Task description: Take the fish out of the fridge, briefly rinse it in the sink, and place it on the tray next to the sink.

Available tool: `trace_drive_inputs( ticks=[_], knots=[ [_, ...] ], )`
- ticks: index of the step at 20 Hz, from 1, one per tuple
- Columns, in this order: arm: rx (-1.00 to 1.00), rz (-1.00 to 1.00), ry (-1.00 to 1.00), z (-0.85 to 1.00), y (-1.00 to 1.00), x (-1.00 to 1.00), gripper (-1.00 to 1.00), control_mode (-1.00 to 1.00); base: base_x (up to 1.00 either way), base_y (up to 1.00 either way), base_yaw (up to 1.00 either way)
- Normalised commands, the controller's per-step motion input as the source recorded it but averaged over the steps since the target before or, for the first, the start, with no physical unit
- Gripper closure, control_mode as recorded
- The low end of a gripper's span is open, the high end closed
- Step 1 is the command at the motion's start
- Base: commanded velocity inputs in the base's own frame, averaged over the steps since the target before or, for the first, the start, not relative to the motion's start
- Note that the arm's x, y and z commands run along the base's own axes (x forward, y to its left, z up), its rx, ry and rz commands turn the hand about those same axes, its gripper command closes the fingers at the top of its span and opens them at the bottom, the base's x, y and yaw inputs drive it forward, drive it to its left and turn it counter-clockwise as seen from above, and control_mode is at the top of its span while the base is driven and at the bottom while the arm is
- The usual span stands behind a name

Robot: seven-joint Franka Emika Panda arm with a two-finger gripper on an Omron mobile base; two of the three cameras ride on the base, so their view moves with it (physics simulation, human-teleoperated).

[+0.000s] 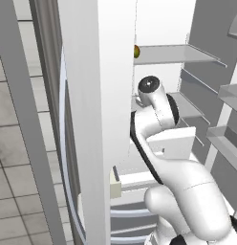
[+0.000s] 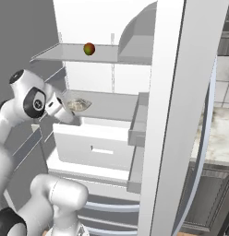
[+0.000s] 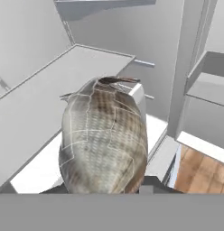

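Note:
The fish point(image 3: 105, 140), grey-silver with a brown scaled back, looms close in the hand view, and dark fingertips point(image 3: 147, 182) press at its base. My gripper point(image 3: 105, 188) is shut on the fish. In the right base view the fish point(image 2: 78, 105) is small, at the front left of the fridge's middle shelf point(image 2: 116, 107), with my gripper point(image 2: 70, 111) reaching in from the left. The fridge point(image 2: 171, 115) stands open, and its white door point(image 1: 91, 119) is swung out on the left. The sink and the tray are out of view.
A round red-green fruit point(image 2: 89, 49) lies on the upper shelf point(image 1: 173, 53). White drawers point(image 2: 98, 143) sit just under the middle shelf. Door bins point(image 1: 230, 139) stick out on the right. The fridge door edge point(image 2: 167, 138) stands close beside the arm.

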Motion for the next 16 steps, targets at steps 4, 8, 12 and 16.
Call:
trace_drive_inputs(
  ticks=[4,8,12,16],
  knots=[
    [0.33,-0.1,0.27,0.21,0.0,-1.0,1.0,-1.0,0.0,0.0,0.0],
    [0.23,0.04,0.09,0.0,0.0,-1.0,1.0,-1.0,0.0,0.0,0.0],
    [0.0,0.05,-0.4,0.02,0.0,-1.0,1.0,-1.0,0.0,0.0,0.0],
    [0.0,0.0,-0.55,0.29,-0.02,-0.96,1.0,-1.0,0.0,0.0,0.0]
  ],
)
